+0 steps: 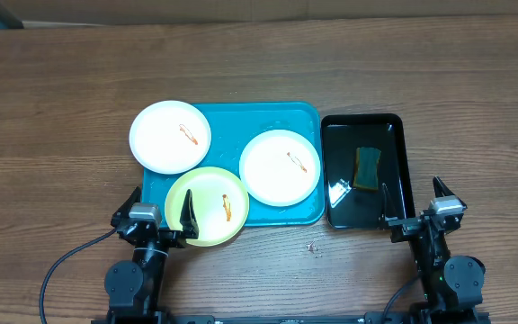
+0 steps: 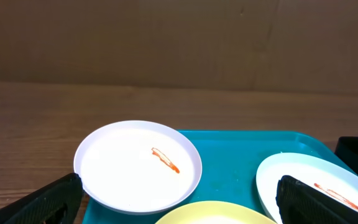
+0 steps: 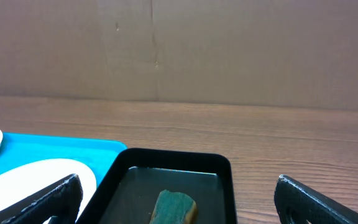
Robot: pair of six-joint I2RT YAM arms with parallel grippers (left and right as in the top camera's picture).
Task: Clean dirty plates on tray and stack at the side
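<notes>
The teal tray (image 1: 277, 119) holds three smeared plates. One white plate (image 1: 170, 136) sits on its far left corner, overhanging the rim. Another white plate (image 1: 280, 166) sits at its right. The yellow-green plate (image 1: 207, 206) sits on its near edge. My left gripper (image 1: 160, 209) is open and empty at the left edge of the yellow-green plate. In the left wrist view the left gripper (image 2: 179, 208) frames the far white plate (image 2: 137, 165), the tray (image 2: 235, 158) and the right white plate (image 2: 316, 180). My right gripper (image 1: 416, 202) is open and empty by the black tray's near end; it also shows in its wrist view (image 3: 179, 202).
A glossy black tray (image 1: 364, 124) stands right of the teal tray, holding liquid and a green-and-yellow sponge (image 1: 367, 167); tray (image 3: 173, 163) and sponge (image 3: 174, 207) show in the right wrist view. A small speck (image 1: 311, 246) lies on the wooden table (image 1: 70, 81).
</notes>
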